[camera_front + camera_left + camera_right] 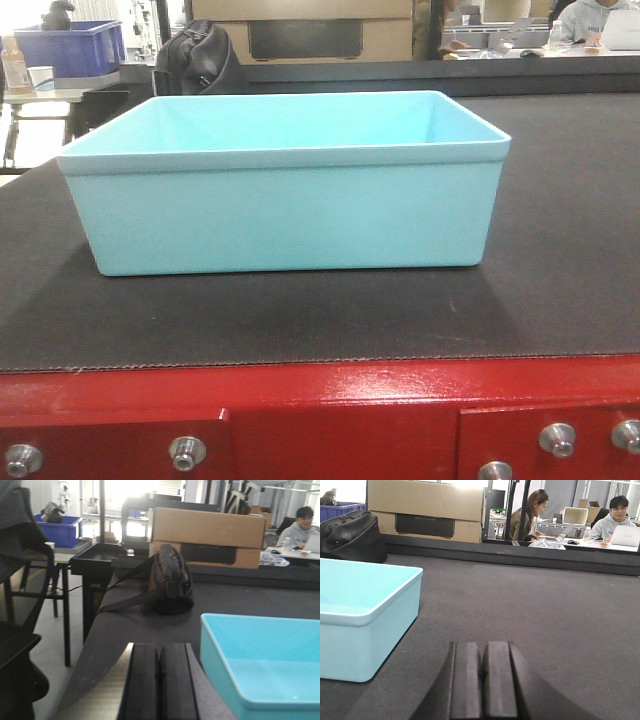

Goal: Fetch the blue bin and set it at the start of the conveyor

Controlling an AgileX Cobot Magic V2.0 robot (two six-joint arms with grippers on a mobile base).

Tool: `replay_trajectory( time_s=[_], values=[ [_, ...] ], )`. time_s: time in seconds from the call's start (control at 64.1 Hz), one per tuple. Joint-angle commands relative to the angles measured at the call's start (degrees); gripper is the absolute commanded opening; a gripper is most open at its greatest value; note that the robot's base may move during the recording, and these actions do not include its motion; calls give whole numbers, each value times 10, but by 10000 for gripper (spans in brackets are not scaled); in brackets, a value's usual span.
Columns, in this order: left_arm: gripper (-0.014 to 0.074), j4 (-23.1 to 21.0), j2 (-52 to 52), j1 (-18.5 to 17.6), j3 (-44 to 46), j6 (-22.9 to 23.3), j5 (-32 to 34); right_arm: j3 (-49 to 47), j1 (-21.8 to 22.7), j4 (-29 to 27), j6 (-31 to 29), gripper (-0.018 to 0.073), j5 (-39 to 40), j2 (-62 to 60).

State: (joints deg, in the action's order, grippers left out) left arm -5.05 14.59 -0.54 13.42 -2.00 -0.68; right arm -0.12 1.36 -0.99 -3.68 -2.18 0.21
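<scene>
Pressing their black pads flat together with only a thin seam between them, both grippers are clenched on nothing. The left gripper (160,680) hangs low over the belt just left of the blue bin (265,665), apart from its near wall, with bare belt between them. The right gripper (484,680) sits on the other side, to the right of the bin, with a wider strip of bare belt between its pads and the tub's side wall.

The blue bin (285,190) stands upright and empty on the conveyor start (320,400), its long side facing the front camera and its base flat on the dark grey textured belt. It sits close behind the glossy red frame, whose silver bolts (187,452) line the lower edge of the front view. A narrow band of belt shows between the tub's near wall and the red edge.

Further back on the belt lies a black bag (172,580), its strap trailing toward the left edge. Behind it rests a large cardboard box (425,507). A dark blue crate (70,48) stands on a table off to the left. At desks beyond the belt, a person in a grey hoodie (617,517) sits at a laptop and a second person (527,515) sits nearby.
</scene>
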Motion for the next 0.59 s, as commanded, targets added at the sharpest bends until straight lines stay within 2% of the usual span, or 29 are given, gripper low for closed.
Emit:
replay_trajectory(
  time_s=[0.0, 0.109, 0.25, 0.578],
  values=[
    [-111, 11, -35, 14, -27, -5, 7, 1, 2, -3, -4, -167, 10, -2],
    [-111, 28, -82, 17, -63, -5, 7, 1, 2, -3, -4, -167, 10, -2],
    [-111, 29, -144, 16, -110, -5, 4, 1, 2, -3, -4, -167, 10, -2],
    [-111, 29, -146, 16, -134, -5, 1, 1, 2, -3, -4, -167, 10, -2]
  ],
)
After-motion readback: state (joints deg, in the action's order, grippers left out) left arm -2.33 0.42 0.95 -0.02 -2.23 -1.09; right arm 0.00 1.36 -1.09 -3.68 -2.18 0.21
